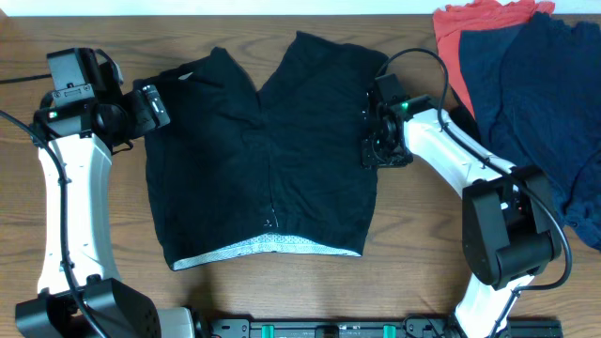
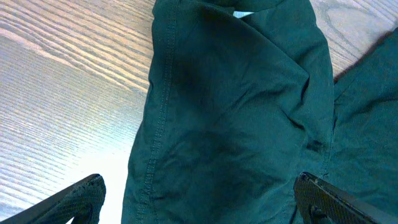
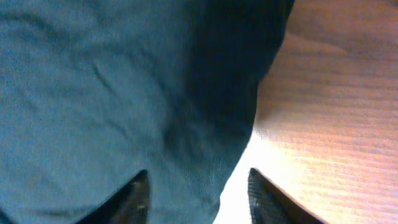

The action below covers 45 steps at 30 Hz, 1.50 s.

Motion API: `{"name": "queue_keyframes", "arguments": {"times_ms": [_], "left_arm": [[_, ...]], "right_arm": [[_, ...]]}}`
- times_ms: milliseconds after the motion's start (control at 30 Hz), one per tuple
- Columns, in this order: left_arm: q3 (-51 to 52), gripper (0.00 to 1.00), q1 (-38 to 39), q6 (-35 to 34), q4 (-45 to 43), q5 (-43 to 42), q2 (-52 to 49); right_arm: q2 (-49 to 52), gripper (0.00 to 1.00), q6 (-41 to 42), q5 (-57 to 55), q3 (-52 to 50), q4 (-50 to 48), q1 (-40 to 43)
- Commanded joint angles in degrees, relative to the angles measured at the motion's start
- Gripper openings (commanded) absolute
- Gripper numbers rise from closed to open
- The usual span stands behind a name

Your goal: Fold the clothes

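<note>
The black shorts (image 1: 263, 150) lie spread flat on the table's middle, legs toward the far edge, with the pale mesh lining (image 1: 268, 246) showing along the near hem. My left gripper (image 1: 148, 105) is open over the shorts' left edge; in the left wrist view its fingers (image 2: 199, 196) straddle the stitched side seam (image 2: 158, 112). My right gripper (image 1: 374, 131) is closing at the shorts' right edge; in the right wrist view its fingers (image 3: 198, 190) straddle the fabric's edge (image 3: 236, 143).
A coral-red garment (image 1: 470, 28) and a navy garment (image 1: 545, 94) are heaped at the far right corner. Bare wooden table (image 1: 423, 244) shows on both sides of the shorts. A rail runs along the near edge (image 1: 357, 329).
</note>
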State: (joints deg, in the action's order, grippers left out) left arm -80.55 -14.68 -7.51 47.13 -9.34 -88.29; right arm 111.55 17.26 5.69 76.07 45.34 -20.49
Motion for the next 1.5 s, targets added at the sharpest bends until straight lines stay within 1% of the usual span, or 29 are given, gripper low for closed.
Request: {"name": "queue_keyframes", "arguments": {"times_ms": [0,67,267,367,433,600,667,900,1000,1067,1100,1133,1200,1233,1267,1300,1367,1467], "left_arm": [[-0.72,0.98,0.02,-0.31,0.24,-0.7,0.85],[-0.72,0.98,0.02,-0.31,0.44,-0.7,0.85],[-0.72,0.98,0.02,-0.31,1.53,-0.7,0.85],[-0.72,0.98,0.02,-0.31,1.88,-0.7,0.85],[-0.72,0.98,0.02,-0.31,1.92,-0.7,0.85],[-0.72,0.98,0.02,-0.31,1.9,-0.7,0.85],[-0.72,0.98,0.02,-0.31,1.9,-0.7,0.85],[-0.72,0.98,0.02,-0.31,1.62,-0.7,0.68],[-0.7,0.98,0.02,-0.28,1.44,-0.7,0.42],[-0.68,0.98,0.02,-0.28,1.49,-0.7,0.39],[-0.68,0.98,0.02,-0.28,1.51,-0.7,0.39],[-0.68,0.98,0.02,-0.28,1.51,-0.7,0.39],[-0.68,0.98,0.02,-0.28,1.51,-0.7,0.39],[-0.68,0.98,0.02,-0.31,1.51,-0.7,0.39],[-0.68,0.98,0.02,-0.28,1.51,-0.7,0.39],[-0.68,0.98,0.02,-0.28,1.51,-0.7,0.39],[-0.68,0.98,0.02,-0.31,1.51,-0.7,0.39],[-0.68,0.98,0.0,-0.28,1.49,-0.68,0.39]], "right_arm": [[0.15,0.31,2.01,0.63,-1.86,-2.91,-0.48],[0.15,0.22,2.01,1.4,-3.28,-5.46,-0.48],[0.15,0.19,2.03,0.66,-6.84,-8.02,-0.2],[0.15,0.12,2.03,-0.24,-7.34,-8.15,0.57],[0.15,0.1,2.01,-1.42,-7.37,-8.22,1.2],[0.17,0.06,1.9,-8.22,-7.52,-10.78,3.56],[0.59,0.03,0.35,-9.81,-7.54,-13.14,4.96],[6.78,0.03,-4.22,-9.44,-7.5,-25.07,10.21],[9.94,0.03,-7.74,-5.18,-6.91,-29.79,12.48],[10.45,0.06,-9.25,-0.57,-5.64,-29.66,13.53],[10.4,0.1,-9.49,1.49,-5.14,-29.29,13.79],[9.94,0.18,-9.51,4.33,-4.35,-28.15,13.97],[9.68,0.39,-9.64,9.75,-3.04,-25.75,13.94],[9.64,0.5,-9.66,14.84,-2.23,-23.74,13.94],[9.64,0.55,-9.64,19.1,-1.92,-22.4,13.92],[9.64,0.58,-9.64,22.62,-1.9,-21.51,13.92],[9.64,0.61,-9.64,29.83,-1.92,-18.75,13.92],[9.64,0.6,-9.64,33.09,-1.92,-14.49,13.55]]}}
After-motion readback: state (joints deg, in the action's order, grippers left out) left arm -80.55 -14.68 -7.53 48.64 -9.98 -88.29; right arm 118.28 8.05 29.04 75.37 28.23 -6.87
